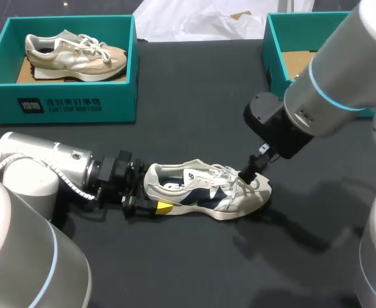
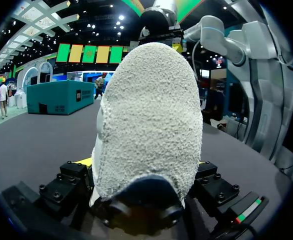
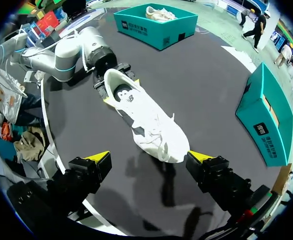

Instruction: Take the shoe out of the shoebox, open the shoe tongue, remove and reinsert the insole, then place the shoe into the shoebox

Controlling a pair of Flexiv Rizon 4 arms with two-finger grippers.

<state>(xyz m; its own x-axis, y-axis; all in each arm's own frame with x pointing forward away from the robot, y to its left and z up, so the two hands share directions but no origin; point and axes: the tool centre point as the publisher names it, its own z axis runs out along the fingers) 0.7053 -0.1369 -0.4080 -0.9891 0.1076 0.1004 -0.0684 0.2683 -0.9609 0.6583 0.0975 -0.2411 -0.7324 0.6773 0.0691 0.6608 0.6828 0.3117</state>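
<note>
**A:** Shoe [image 1: 204, 191] lies on the table [image 1: 194, 115], near centre, toe right. Left gripper [image 1: 148, 196] clamped on its heel.

**B:** Right gripper [image 3: 149, 157] spread wide over the toe. Looks light, upper soft, heel stiff. Pinch tongue by its top edge.

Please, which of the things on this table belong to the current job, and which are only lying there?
In the job:
white and navy sneaker on the black table
left gripper, shut on its heel
right gripper, open over its toe
teal cardboard shoebox at the right, probably its box

Lying about:
beige sneaker, inside the teal cardboard shoebox at the left
</note>
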